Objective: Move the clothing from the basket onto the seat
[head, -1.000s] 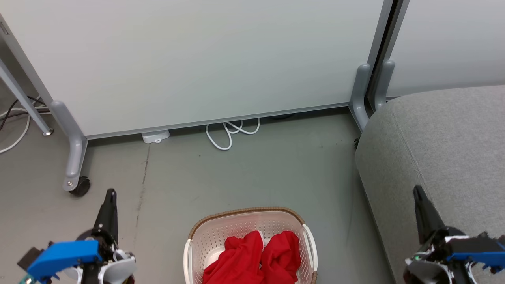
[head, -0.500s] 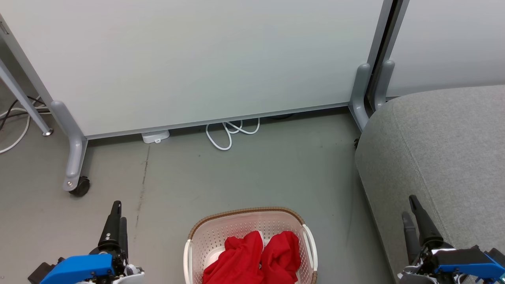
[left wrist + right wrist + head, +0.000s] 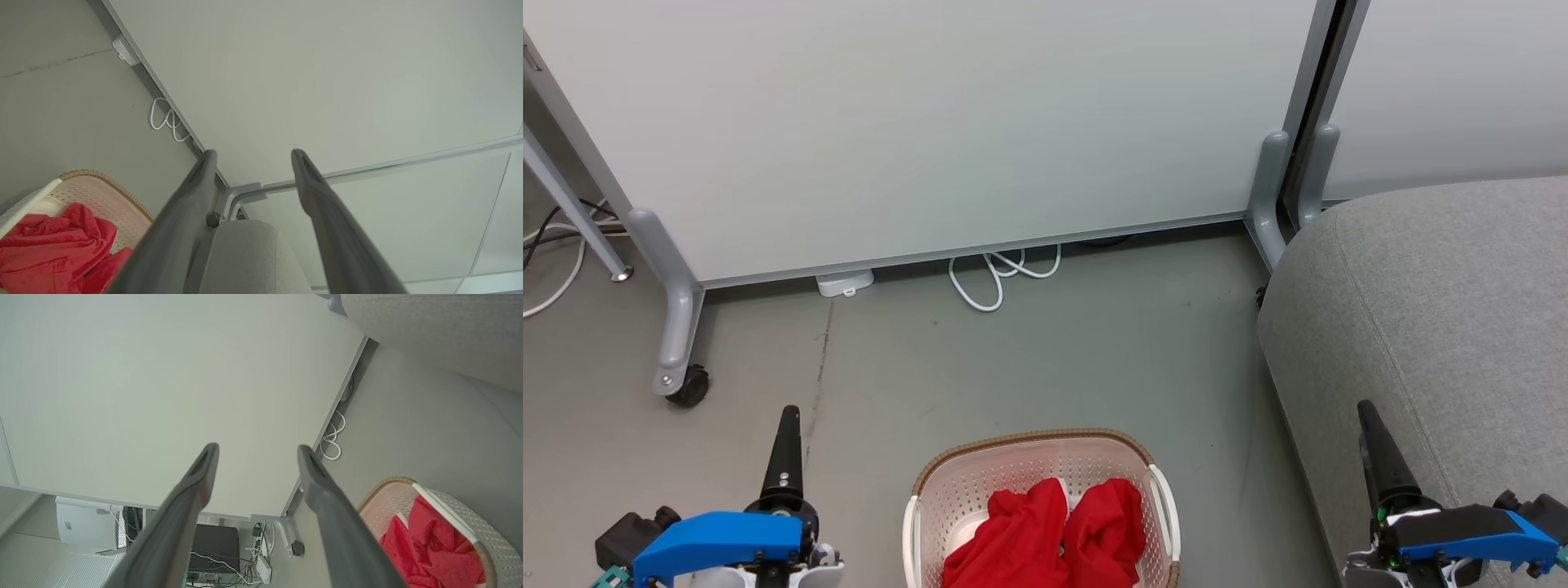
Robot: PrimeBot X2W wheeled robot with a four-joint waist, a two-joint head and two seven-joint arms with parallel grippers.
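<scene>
Either side of the basket (image 3: 1033, 436), both jaws stand wide, empty.

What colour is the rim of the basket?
Woven-look brown rim; best in head view.

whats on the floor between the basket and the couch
Nothing: in the head view a bare strip of grey floor separates the basket from the seat, and the two do not touch.

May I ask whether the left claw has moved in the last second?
Yes: the left claw has shifted rightward, away from the caster towards the basket.
</scene>
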